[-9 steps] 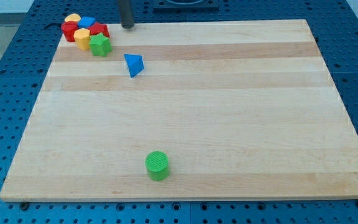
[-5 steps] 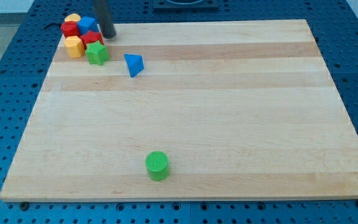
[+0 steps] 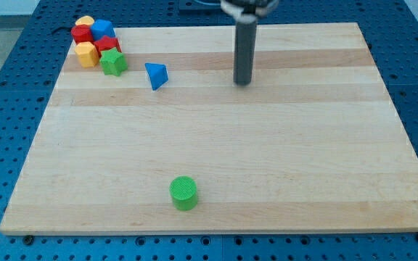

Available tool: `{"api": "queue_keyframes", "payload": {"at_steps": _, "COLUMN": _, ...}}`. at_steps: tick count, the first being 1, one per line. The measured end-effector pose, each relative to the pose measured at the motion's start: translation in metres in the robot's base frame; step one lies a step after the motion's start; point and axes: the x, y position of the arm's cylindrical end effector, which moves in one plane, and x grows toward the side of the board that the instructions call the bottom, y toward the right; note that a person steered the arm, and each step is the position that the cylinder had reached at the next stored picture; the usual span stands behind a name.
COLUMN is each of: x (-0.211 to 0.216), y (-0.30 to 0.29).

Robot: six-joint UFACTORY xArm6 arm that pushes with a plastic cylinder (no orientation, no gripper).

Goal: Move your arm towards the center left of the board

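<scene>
The arm carries no claw, only a straight dark rod, so nothing is held. The rod stands upright in the upper middle of the wooden worktop [image 3: 281, 145], and the tip [image 3: 242, 83] rests on bare wood.

The blue triangular block [image 3: 156, 75] lies well to the view's left of the tip, apart from it. Further left, in the top-left corner, a cluster sits packed together: a green star-shaped block [image 3: 113, 62], a red block [image 3: 107, 45], a blue block [image 3: 102, 29], a second red block [image 3: 83, 34] and two yellow blocks [image 3: 86, 53] [image 3: 85, 21].

A green cylinder [image 3: 184, 193] stands alone near the view's bottom edge, far from the tip.

The centre left of the worktop lies well to the left of and below the tip.
</scene>
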Motion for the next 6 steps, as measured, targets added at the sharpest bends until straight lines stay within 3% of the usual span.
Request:
{"api": "queue_keyframes", "payload": {"at_steps": 1, "x": 0.054, "y": -0.099}}
{"api": "queue_keyframes", "payload": {"at_steps": 2, "x": 0.045, "y": -0.237}}
{"api": "queue_keyframes", "payload": {"at_steps": 3, "x": 0.011, "y": -0.333}}
{"api": "queue_keyframes", "payload": {"at_steps": 6, "x": -0.031, "y": -0.333}}
